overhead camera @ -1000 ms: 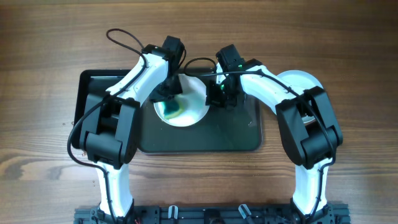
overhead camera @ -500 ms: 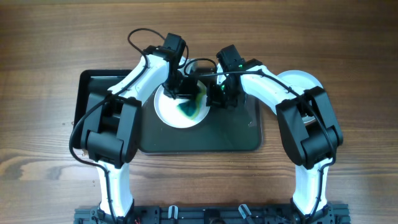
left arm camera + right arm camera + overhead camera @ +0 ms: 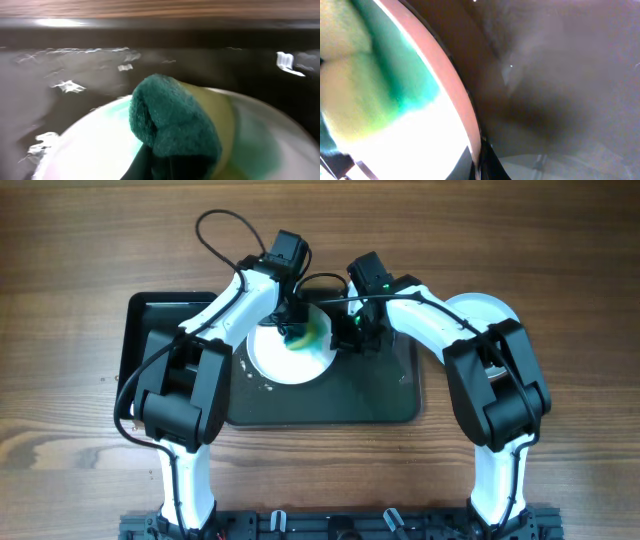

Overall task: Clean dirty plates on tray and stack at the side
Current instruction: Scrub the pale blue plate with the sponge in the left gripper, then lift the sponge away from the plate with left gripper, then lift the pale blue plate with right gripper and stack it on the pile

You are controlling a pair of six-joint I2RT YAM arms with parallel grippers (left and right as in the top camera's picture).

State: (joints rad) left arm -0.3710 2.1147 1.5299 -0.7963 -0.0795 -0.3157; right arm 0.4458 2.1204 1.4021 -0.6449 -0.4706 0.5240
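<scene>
A white dirty plate (image 3: 280, 358) lies on the dark grey-green tray (image 3: 370, 395). My left gripper (image 3: 293, 330) is shut on a green and yellow sponge (image 3: 172, 120) and presses it on the plate's far right part (image 3: 85, 155). A pale teal-green smear (image 3: 407, 82) spreads over the plate beside the sponge (image 3: 342, 75). My right gripper (image 3: 481, 162) is shut on the plate's right rim (image 3: 447, 80); it also shows in the overhead view (image 3: 350, 337). A pale blue plate (image 3: 478, 310) lies on the table right of the tray, partly under my right arm.
A smaller black tray (image 3: 137, 330) sits at the left, mostly under my left arm. The wet tray floor (image 3: 560, 75) lies right of the held plate. Wooden table (image 3: 560, 260) surrounds everything. The left arm's cable (image 3: 215, 230) loops above the tray.
My left gripper has wiped the sponge from the plate's left middle toward its far right. The green smear is still pale. My right gripper has stayed on the rim.
</scene>
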